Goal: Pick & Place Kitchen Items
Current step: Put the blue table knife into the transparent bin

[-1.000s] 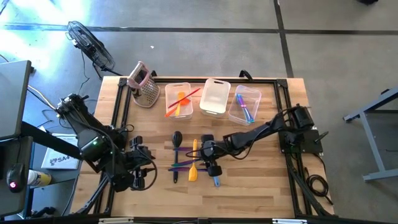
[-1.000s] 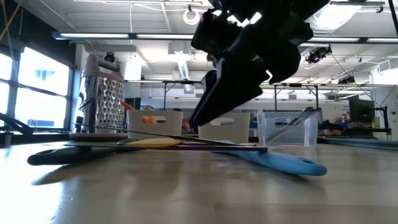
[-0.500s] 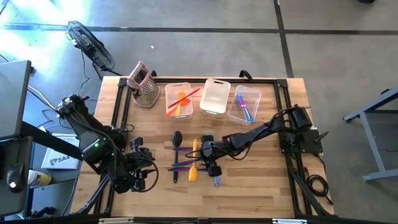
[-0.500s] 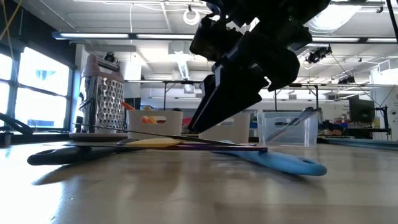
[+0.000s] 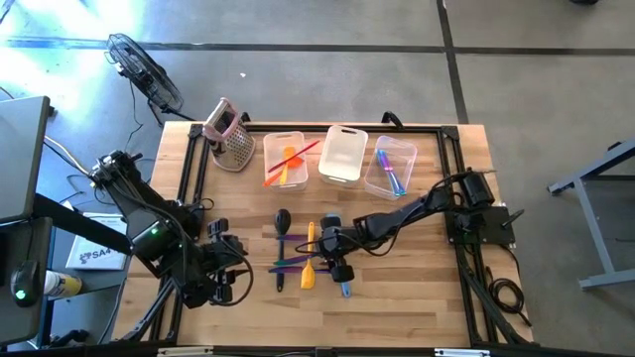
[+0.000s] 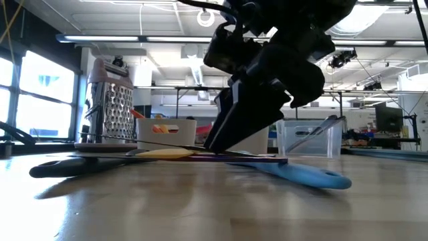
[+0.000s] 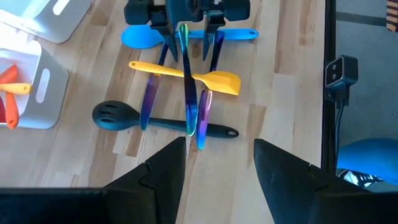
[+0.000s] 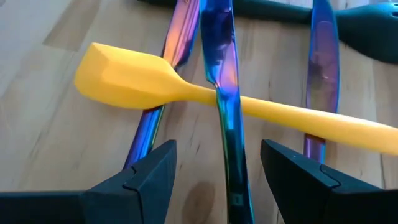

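A pile of kitchen items lies mid-table: a dark slotted spoon, a yellow spatula, a blue spoon and three shiny purple-blue utensils. The middle purple-blue one rests across the yellow spatula's handle. My right gripper slants down over the pile, open, one finger on either side of that middle utensil's end; I cannot tell whether it touches. My left gripper hangs open above the table's near left part, holding nothing.
At the far edge stand three bins: the left bin holds orange and red utensils, the middle bin shows none, the right bin holds blue and purple ones. A metal grater stands far left.
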